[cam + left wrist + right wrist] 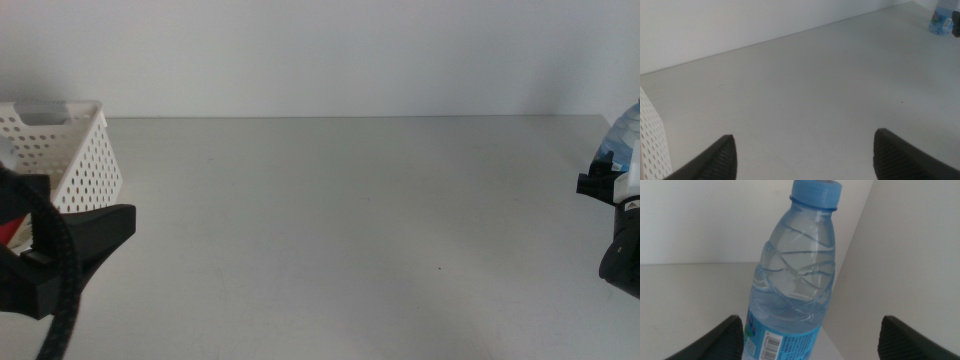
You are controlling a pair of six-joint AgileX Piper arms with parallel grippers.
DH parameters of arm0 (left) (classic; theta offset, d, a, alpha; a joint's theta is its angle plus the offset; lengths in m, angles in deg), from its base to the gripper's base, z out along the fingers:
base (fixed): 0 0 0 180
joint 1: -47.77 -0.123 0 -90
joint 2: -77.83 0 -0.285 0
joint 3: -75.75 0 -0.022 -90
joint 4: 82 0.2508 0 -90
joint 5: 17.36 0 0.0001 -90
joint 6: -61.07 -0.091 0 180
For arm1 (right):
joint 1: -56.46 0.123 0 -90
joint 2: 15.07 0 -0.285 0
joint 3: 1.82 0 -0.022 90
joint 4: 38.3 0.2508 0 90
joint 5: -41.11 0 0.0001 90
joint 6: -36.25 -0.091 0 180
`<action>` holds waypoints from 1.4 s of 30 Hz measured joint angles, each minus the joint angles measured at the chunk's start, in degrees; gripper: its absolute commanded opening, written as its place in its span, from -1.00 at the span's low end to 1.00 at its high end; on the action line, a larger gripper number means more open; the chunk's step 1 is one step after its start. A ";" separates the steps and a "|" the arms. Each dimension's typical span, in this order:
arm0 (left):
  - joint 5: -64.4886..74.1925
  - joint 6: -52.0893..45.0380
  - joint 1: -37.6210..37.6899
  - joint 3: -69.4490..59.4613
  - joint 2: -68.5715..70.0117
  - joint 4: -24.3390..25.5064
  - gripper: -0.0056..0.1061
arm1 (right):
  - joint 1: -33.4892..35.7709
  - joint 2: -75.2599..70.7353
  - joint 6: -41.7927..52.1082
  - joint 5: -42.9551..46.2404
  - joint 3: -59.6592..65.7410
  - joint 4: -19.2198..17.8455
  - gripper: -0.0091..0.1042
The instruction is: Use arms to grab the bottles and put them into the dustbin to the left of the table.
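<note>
Right claw open short of the water bottle, not yet closed

Its jaws stand apart short of the clear blue-capped plastic water bottle at the grey table's right edge; contact seems absent, so a skewed squeeze could topple it. Left claw, also apart, waits beside the white perforated dustbin.

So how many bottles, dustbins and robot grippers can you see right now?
Water bottles: 1, the clear blue-capped water bottle ahead of the jaws of the right gripper.
Dustbins: 1, the white perforated dustbin at the table's left side.
Grippers: 2, the right gripper and the open left gripper near the dustbin.
Total: 4.
</note>
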 measured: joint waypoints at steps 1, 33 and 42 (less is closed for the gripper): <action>0.00 0.00 0.00 0.00 0.00 0.00 0.77 | -0.35 0.20 0.19 0.00 -0.54 -0.19 0.48; 0.00 0.00 0.00 0.00 0.00 0.00 0.77 | -5.61 6.30 -4.78 -0.73 -6.34 -7.54 0.48; 0.00 0.00 0.00 0.00 0.00 0.04 0.77 | -6.35 9.13 -10.43 -0.73 -10.32 -10.43 0.48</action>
